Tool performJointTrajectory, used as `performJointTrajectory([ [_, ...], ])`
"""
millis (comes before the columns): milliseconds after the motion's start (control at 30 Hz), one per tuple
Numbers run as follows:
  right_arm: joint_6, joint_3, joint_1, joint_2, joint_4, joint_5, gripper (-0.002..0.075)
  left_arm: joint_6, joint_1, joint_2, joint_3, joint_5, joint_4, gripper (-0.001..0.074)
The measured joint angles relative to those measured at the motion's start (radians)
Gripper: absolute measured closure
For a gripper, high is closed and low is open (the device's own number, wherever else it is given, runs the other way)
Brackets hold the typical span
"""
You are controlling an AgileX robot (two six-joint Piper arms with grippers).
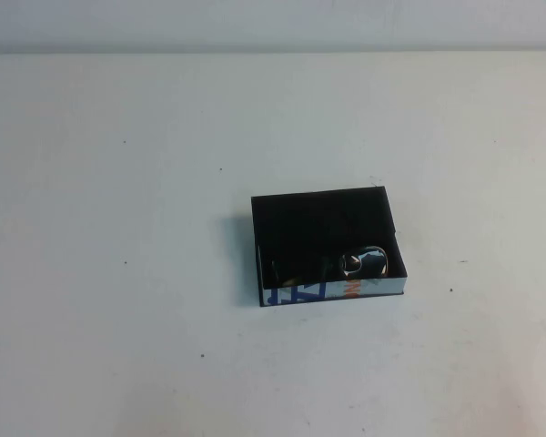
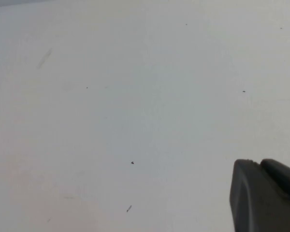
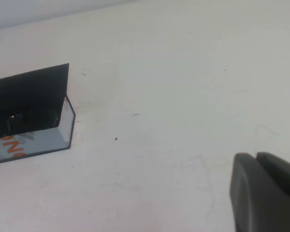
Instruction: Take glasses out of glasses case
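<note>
The glasses case [image 1: 318, 214], a shallow black box with a white front side in blue and orange print, lies open a little right of the table's middle. The dark glasses [image 1: 362, 263] lie inside it near the front wall, one lens glinting. In the right wrist view the case [image 3: 34, 94] shows with its printed front side, and the glasses are barely visible inside. My right gripper [image 3: 257, 157] is shut and empty, well away from the case. My left gripper [image 2: 258, 163] is shut and empty over bare table. Neither arm shows in the high view.
The white table [image 1: 118, 273] carries only small dark specks. Its far edge meets a pale wall [image 1: 273, 23] at the back.
</note>
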Motion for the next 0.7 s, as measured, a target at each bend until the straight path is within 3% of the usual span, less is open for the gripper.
performJointTrajectory([
  [400,0.000,-0.024,0.000,0.000,0.074,0.031,0.0744,0.000,0.000,0.000,0.000,0.000,0.000,0.0739],
  [700,0.000,-0.374,0.000,-0.002,0.099,0.223,0.0744,0.000,0.000,0.000,0.000,0.000,0.000,0.0739],
])
